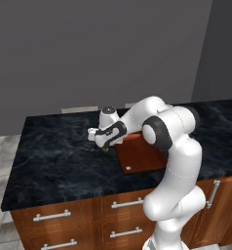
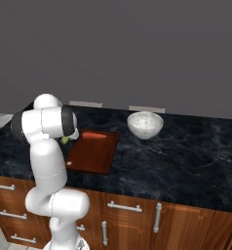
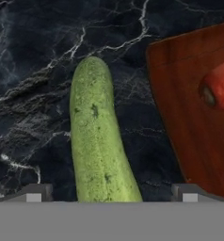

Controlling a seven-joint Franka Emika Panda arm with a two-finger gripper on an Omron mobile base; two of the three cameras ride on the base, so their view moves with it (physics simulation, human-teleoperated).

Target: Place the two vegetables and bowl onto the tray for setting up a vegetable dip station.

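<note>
The green cucumber (image 3: 97, 136) lies on the dark counter just left of the tray (image 3: 189, 122). My gripper (image 3: 111, 193) is open and low over it, one finger tip on each side of its near end. In the left base view the gripper (image 1: 104, 146) hangs at the tray's (image 1: 142, 156) left edge, with a sliver of the cucumber (image 1: 106, 150) under it. The orange-red carrot (image 2: 94, 135) rests on the tray's (image 2: 91, 154) far end, and its tip (image 3: 220, 84) also appears in the hand view. A white bowl (image 2: 145, 124) stands on the counter to the right of the tray.
The black marble counter (image 1: 54, 156) ends at a front edge above wooden drawers (image 1: 52, 215) with metal handles. A grey wall runs close behind it. My own arm (image 2: 47, 146) blocks the tray's right side in the left base view.
</note>
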